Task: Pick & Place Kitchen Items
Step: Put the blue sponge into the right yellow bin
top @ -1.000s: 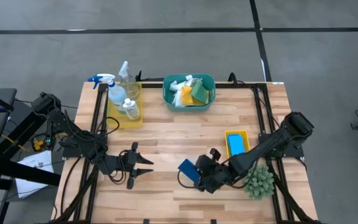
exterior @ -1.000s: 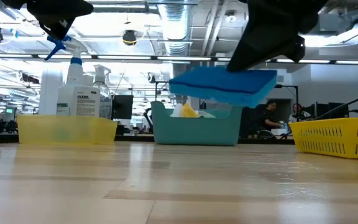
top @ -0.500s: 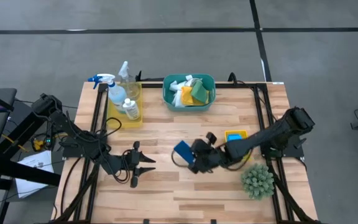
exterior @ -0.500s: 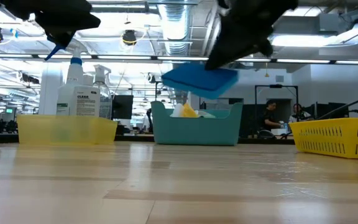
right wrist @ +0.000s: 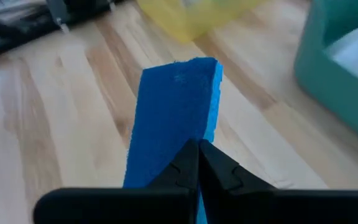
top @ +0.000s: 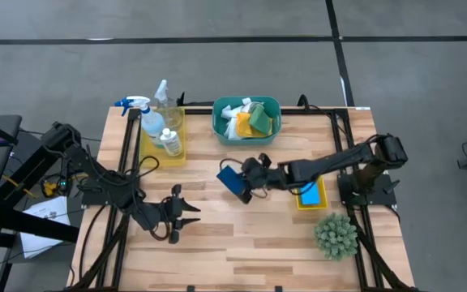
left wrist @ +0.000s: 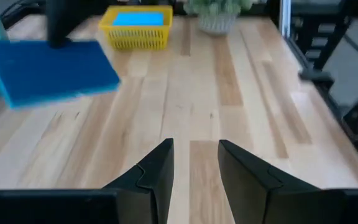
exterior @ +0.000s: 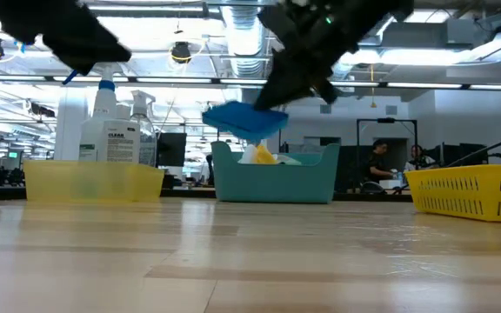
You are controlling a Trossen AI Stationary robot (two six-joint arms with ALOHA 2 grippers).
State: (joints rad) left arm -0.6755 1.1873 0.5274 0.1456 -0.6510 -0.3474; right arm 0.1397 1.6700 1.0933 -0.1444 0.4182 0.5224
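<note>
The right gripper (top: pixel 246 180) is positioned over the middle of the wooden table (top: pixel 242 243), extended from the right side across toward the centre. Its fingers (right wrist: pixel 194 165) are clamped on the dark-blue sponge (top: pixel 231 178), which is held clear of the table surface, as seen in the low view where the sponge (exterior: pixel 243 119) hangs above the table in front of the teal basin (exterior: pixel 274 178). In the high view the sponge is located just in front of the basin (top: pixel 217 126), apart from it.

The left gripper (top: pixel 186 221) is held over the front left part of the table, with its fingers (left wrist: pixel 160 171) spread apart and nothing between them.

The teal basin at the rear centre contains the white cloth (top: pixel 230 113), the yellow cloth (top: pixel 242 122) and the green cloth (top: pixel 260 120), bunched together. A yellow tray (top: pixel 148 152) at the rear left holds the blue-trigger clear spray bottle (top: pixel 144 116), the small clear bottle (top: pixel 164 99) and the small labelled white bottle (top: pixel 169 141), all upright. A second, smaller yellow tray (top: pixel 320 200) lies on the right side, partly under the right arm; the light-blue sponge (top: pixel 308 195) is seen lying inside it. A spiky green ball-shaped plant (top: pixel 336 235) stands near the front right corner, just in front of that tray.

People are visible in the room beyond the table in the low view.
</note>
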